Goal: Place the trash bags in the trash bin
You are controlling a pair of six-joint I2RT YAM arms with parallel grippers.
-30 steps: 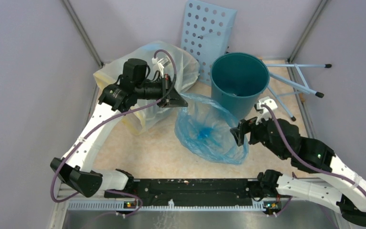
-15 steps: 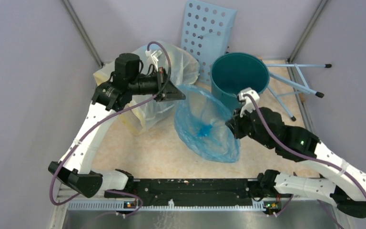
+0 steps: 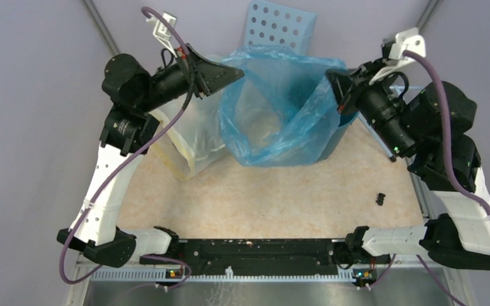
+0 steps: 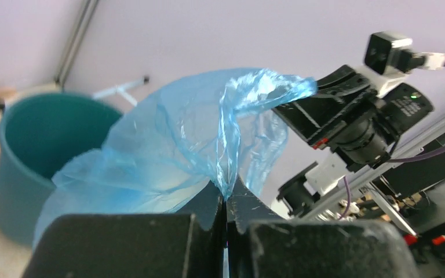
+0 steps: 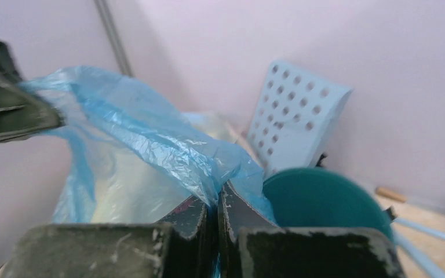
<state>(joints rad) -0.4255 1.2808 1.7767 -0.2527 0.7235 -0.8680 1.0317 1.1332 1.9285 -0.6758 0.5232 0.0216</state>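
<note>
**Grip.** The left gripper point(image 4: 226, 200) is closed tight, with a fold of the bag point(image 3: 274, 108) pinched between its jaws. The right gripper point(image 5: 217, 194) is likewise closed on the opposite edge of the bag's mouth. No gap shows between either pair of jaws.

**Position.** The bag hangs stretched between the two grippers. It is raised above the bin point(image 4: 40, 145) and sits on the bin's left, near side. In the top view it hides most of the bin. Its belly sags low beside the bin wall, outside the rim. Whether it touches the table cannot be told.

**Step in hand (judged).** Carrying the bag over the bin opening.

**Recommended.**
- Move both arms together toward the bin, with the spacing constant so the thin film neither tears nor slips.
- Lift until the sagging bottom clears the rim, since a dragging tail could tip the bin.
- Centre over the opening and draw the grippers closer to narrow the bag.
- Lower first, then release.
</note>
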